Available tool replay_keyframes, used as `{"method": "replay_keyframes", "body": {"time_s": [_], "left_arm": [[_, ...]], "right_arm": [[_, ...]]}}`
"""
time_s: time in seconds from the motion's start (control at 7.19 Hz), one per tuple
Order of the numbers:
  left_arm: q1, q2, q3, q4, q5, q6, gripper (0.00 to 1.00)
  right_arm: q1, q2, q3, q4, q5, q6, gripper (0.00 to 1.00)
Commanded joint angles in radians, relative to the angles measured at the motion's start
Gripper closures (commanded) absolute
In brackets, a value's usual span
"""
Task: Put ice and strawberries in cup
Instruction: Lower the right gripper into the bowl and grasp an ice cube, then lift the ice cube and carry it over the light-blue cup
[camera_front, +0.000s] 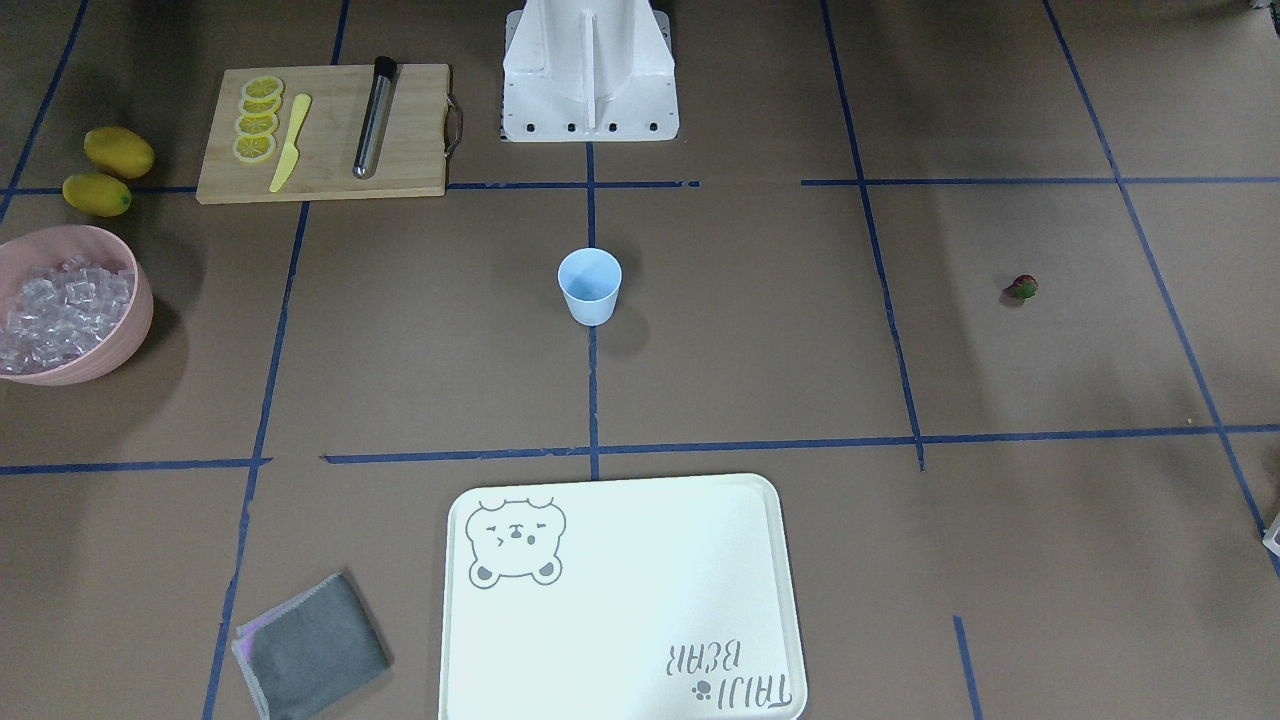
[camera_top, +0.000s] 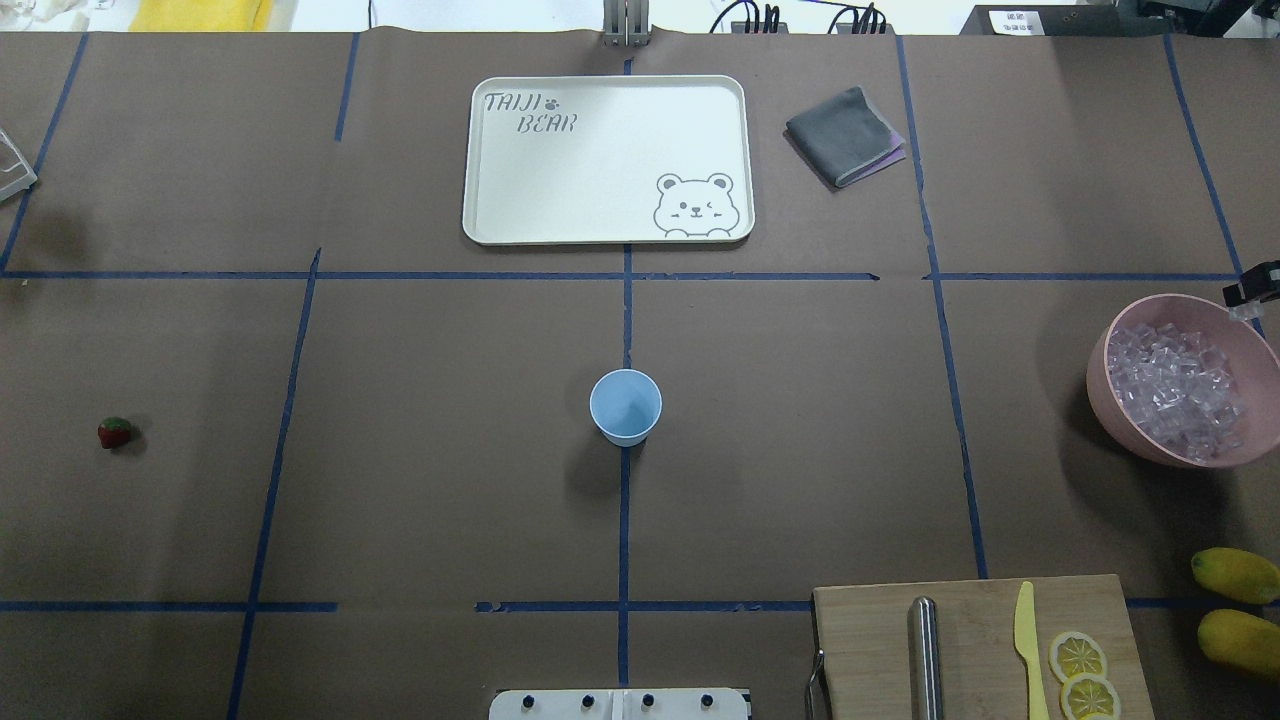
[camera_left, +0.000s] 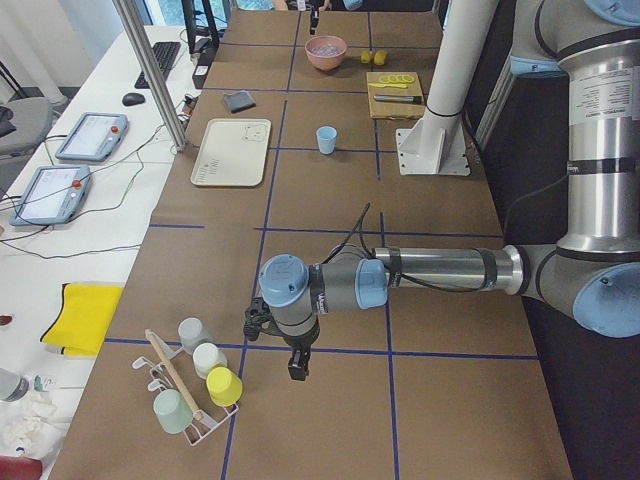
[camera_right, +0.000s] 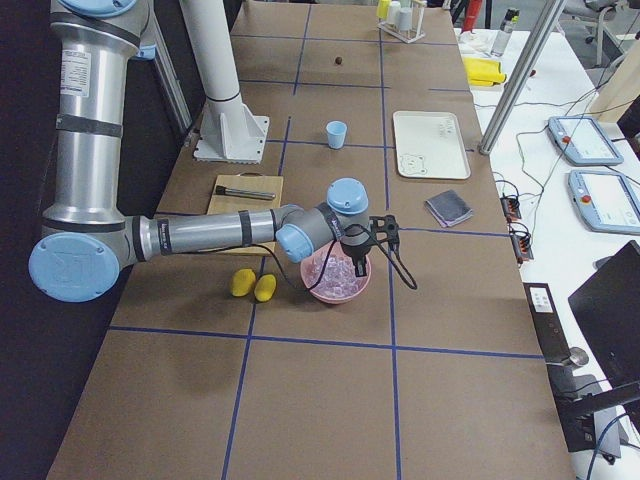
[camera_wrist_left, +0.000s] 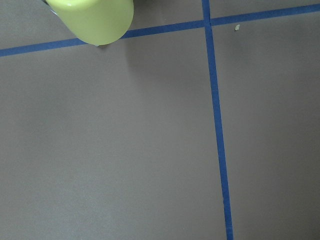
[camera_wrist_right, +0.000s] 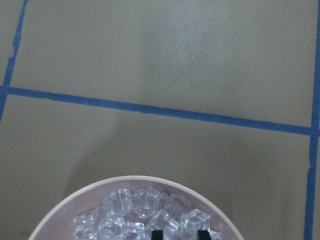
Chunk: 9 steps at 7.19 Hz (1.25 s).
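So, the cup (camera_top: 625, 405) sits upright in the middle of the table (camera_top: 400, 450), right on a blue tape line (camera_top: 624, 520). From above only its plain blue inside shows. The strawberry (camera_top: 114, 432) lies on its own way over on the left, well apart from the cup. The ice (camera_top: 1180, 390) is heaped in a pink bowl (camera_top: 1105, 390) at the right edge.

The right gripper (camera_wrist_right: 180, 235) hangs over that bowl. Its two dark fingertips (camera_wrist_right: 157, 235) peek in at the bottom of the wrist view, just above the cubes, and the jaws are apart with a clear gap between them.

The left gripper (camera_left: 298, 368) is out at the far left end of the table. It points down over bare paper, near a rack (camera_left: 190, 390) of upturned cups. Only the side camera catches it, so I honestly can't tell if its jaws are apart or together. Its wrist camera just shows brown paper, tape lines and a yellow-green cup (camera_wrist_left: 95, 17) in the top corner.

Other stuff: near the robot on the right there's a board (camera_top: 980, 640) with a metal tube (camera_top: 925, 660), a yellow knife (camera_top: 1028, 650) and lemon slices (camera_top: 1078, 657) on it. Two lemons (camera_top: 1235, 575) lie just right of the board. On the far side sits a white tray (camera_top: 600, 170), with a grey cloth (camera_top: 843, 135) beside it on the right.
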Motion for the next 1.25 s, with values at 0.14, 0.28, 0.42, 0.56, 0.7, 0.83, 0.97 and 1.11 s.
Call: {"method": "replay_keyframes", "body": {"time_s": [0.14,0.28,0.42,0.56,0.7,0.83,0.97,1.11], "left_arm": [[0.000,0.001,0.000,0.001,0.000,0.000,0.00],[0.000,0.001,0.000,0.001,0.000,0.000,0.00],[0.000,0.001,0.000,0.001,0.000,0.000,0.00],[0.000,0.001,0.000,0.001,0.000,0.000,0.00],[0.000,0.003,-0.001,0.001,0.000,0.000,0.00],[0.000,0.003,-0.001,0.001,0.000,0.000,0.00],[0.000,0.003,-0.001,0.001,0.000,0.000,0.00],[0.000,0.003,-0.003,0.000,0.000,0.000,0.00]], "right_arm": [[-0.029,0.081,0.209,-0.350,0.013,-0.019,0.98],[-0.069,0.120,0.241,-0.404,0.011,-0.019,0.98],[-0.102,0.182,0.252,-0.448,0.010,-0.012,0.98],[-0.165,0.251,0.269,-0.519,0.004,0.009,0.98],[-0.213,0.348,0.269,-0.583,-0.001,0.093,0.98],[-0.269,0.417,0.269,-0.604,-0.018,0.198,0.97],[-0.340,0.465,0.268,-0.604,-0.045,0.292,0.97],[-0.416,0.519,0.265,-0.605,-0.086,0.401,0.98]]}}
